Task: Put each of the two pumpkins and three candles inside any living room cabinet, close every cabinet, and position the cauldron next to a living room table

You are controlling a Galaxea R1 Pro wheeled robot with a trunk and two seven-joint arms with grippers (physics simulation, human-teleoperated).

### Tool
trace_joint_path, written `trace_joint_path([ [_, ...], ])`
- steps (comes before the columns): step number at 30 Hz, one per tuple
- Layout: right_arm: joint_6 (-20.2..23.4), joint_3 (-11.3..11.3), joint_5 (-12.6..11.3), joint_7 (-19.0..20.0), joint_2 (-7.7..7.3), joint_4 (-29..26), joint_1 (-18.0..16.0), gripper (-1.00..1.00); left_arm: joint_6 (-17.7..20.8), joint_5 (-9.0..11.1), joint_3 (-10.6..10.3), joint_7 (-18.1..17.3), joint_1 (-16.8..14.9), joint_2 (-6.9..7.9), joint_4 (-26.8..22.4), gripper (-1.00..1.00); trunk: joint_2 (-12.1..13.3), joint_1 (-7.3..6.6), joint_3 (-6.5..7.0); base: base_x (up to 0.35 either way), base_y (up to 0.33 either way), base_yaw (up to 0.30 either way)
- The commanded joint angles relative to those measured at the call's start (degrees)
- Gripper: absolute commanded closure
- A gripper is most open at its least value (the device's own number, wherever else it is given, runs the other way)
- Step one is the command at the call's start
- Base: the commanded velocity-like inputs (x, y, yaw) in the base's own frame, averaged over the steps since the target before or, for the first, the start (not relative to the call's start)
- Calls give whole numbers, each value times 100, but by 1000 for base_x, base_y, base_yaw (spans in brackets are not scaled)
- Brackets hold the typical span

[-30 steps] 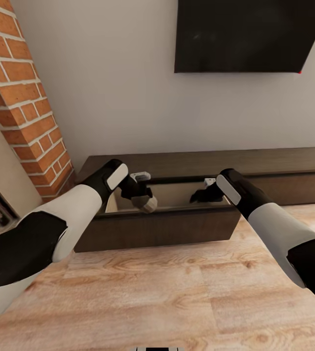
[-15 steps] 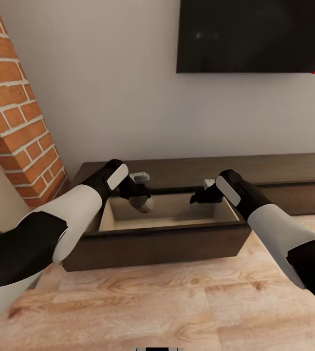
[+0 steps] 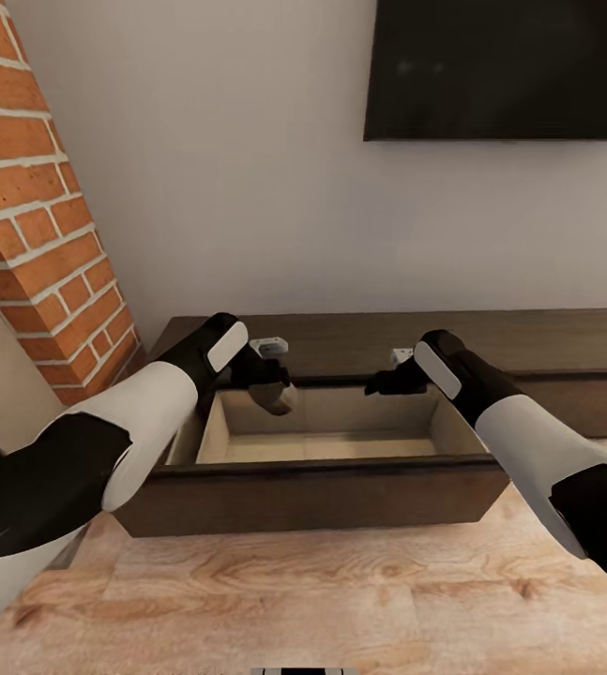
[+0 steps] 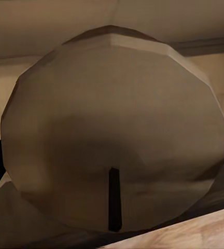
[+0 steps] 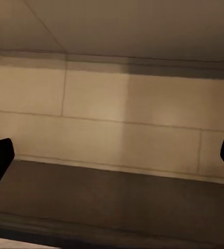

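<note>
Wood floor [image 3: 341, 600] fronts open cabinet [image 3: 322, 487]; left hand [image 3: 270, 394] clamps candle [image 3: 280, 398], right hand [image 3: 383, 382] apart.

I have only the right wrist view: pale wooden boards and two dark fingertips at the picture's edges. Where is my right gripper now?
Observer: In the head view, the right gripper hangs over the back right part of the open drawer of the cabinet.
Operator: Does the left gripper hold anything?
Observer: Yes. The left gripper is shut on a candle, which the left wrist view shows close up, with its dark wick.
Operator: Is that candle already inside the drawer?
Observer: Not yet. In the head view it is held above the drawer's back left part, not resting on the floor of the drawer.
</note>
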Motion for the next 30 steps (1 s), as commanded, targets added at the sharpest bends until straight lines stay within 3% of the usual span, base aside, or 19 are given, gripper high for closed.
trace_joint_path([
  [1, 11, 35, -64, -60, -7, -8, -2, -100, 9, 92, -28, 47, -2, -1, -7, 100, -2, -1, -6, 3, 0, 76],
  [7, 11, 35, -64, -61, 11, 0, 6, -100, 9, 92, -43, 58, 6, -4, 0, 100, -2, -1, -6, 35, -23, 55],
  [12, 11, 35, -57, -78, 174, 2, 228, -100, 1, 85, -49, 61, 10, -4, 1, 100, -2, -1, -8, 192, -167, 226],
  [15, 11, 35, -56, -87, 195, 5, 259, -100, 1, 71, -60, 63, 10, -4, 7, 100, -2, -1, -9, 214, -199, 79],
  [17, 11, 35, -56, -105, 200, 6, 278, -100, 1, -43, -79, 67, 10, 0, 9, 100, -2, -1, -9, 100, -93, 30],
  [18, 11, 35, -56, -116, 203, 6, 289, -100, 1, -271, -87, 65, 10, 3, 13, 100, -2, -1, -9, 32, -30, 10],
  [21, 11, 35, -55, -120, 204, 8, 294, -100, 1, -451, -91, 63, 11, 3, 17, 100, -2, -1, -9, 20, -18, 6],
  [30, 11, 35, -63, -123, 205, 15, 297, -100, 1, -582, -93, 51, 16, -3, 203, 100, -2, -1, -9, 3, -3, 1],
])
